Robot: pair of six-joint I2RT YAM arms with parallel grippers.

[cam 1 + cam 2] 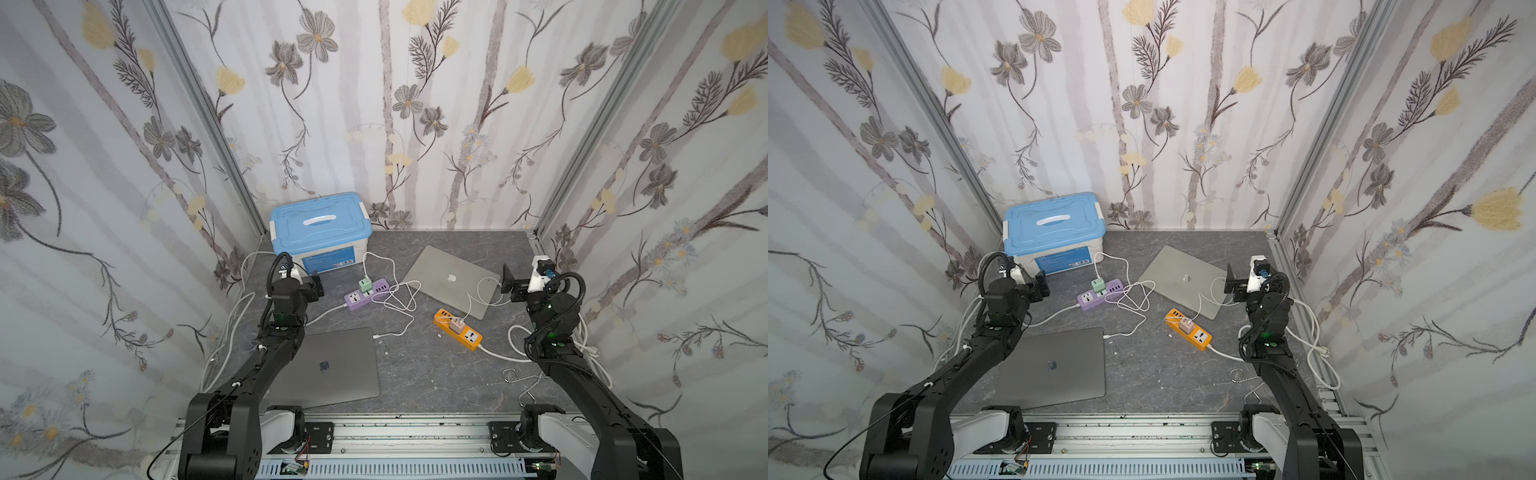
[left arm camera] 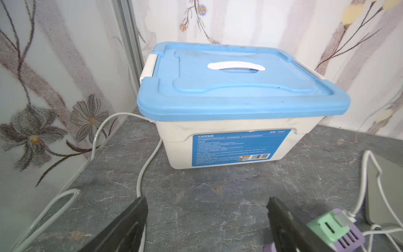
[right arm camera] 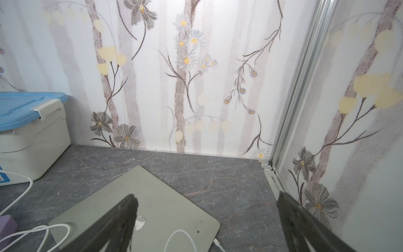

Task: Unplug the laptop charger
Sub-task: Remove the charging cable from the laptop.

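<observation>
Green charger (image 2: pixel 325 225) sits plugged into the purple power strip (image 2: pixel 351 240), just beside the left jaws, which gape wide and empty; right jaws, equally wide and empty, hover above the silver laptop (image 3: pixel 174 209).

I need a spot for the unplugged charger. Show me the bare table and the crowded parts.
Widest bare patch: table between dark laptop, orange power strip, wire hook and front rail. Another: the back strip behind the silver laptop, right of the blue-lidded box. Crowded: white cables tangle between purple power strip and silver laptop.
</observation>
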